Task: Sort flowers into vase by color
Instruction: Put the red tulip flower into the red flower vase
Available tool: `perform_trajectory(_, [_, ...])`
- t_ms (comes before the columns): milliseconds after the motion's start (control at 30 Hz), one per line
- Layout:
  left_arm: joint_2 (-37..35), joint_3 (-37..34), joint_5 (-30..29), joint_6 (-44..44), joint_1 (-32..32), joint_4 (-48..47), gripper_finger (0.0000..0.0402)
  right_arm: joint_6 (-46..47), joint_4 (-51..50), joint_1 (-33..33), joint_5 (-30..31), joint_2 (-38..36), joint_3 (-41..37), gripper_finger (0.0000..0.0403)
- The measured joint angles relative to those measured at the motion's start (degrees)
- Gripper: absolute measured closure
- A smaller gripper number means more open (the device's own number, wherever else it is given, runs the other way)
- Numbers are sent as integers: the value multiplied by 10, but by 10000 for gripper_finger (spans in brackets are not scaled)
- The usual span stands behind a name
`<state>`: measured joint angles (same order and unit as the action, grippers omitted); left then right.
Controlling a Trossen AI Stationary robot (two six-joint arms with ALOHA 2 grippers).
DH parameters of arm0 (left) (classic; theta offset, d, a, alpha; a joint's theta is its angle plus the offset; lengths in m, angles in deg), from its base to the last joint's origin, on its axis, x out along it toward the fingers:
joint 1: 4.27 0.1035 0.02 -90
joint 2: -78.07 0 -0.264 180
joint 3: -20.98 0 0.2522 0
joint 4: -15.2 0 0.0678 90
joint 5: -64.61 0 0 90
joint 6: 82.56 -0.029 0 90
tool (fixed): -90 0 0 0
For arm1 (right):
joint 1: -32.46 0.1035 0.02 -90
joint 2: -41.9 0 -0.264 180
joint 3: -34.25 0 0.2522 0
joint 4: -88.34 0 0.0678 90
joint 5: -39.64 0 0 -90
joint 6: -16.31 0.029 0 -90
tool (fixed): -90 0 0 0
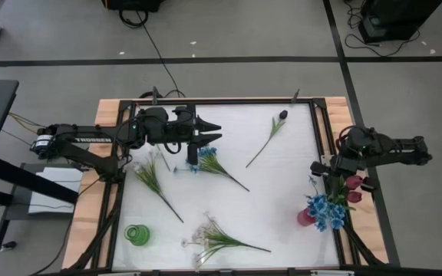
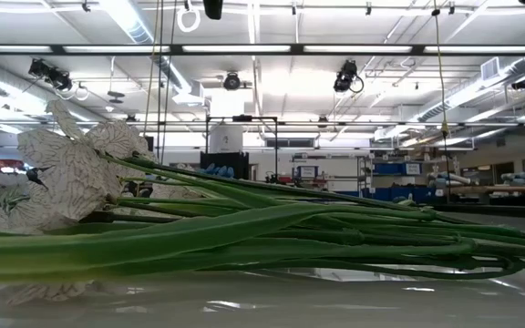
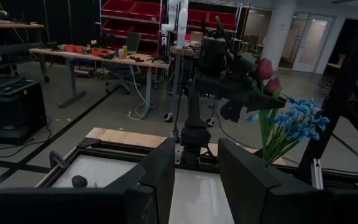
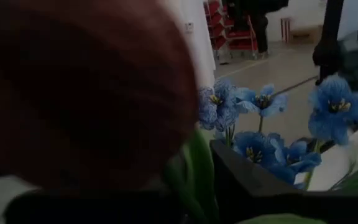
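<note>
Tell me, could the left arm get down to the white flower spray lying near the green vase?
Probably yes. The white flower spray lies flat on open table beside the green vase, with nothing over it. The left gripper hangs above the blue flowers, on the same side of the table.

White-topped desk [image 1: 229, 192]: green vase [image 1: 136, 234] at its near-left corner, white spray [image 1: 209, 239] just right of it, dark bud stem [image 1: 271, 130] well beyond.

Glossy green vase [image 1: 136, 234], glossy white table [image 1: 229, 192], wooden edges [image 1: 87, 215].
</note>
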<state>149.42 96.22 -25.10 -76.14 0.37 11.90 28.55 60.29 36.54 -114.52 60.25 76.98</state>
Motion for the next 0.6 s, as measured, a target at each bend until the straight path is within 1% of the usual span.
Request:
perform_trajectory(200, [0,0,0,0,0,0,276,105,13,0,-2,0,0,256])
perform_trajectory(267, [0,0,0,0,0,0,276,141,39,0,-9,0,0,228])
perform_trajectory(400, [0,0,0,0,0,0,276,223,130,0,-22,0,1,176])
perform_trajectory(500, [0,0,0,0,0,0,276,234,137,0,-15,0,20,149])
perform_trajectory(600, [0,0,0,0,0,0,276,228,133,0,-1,0,37,134])
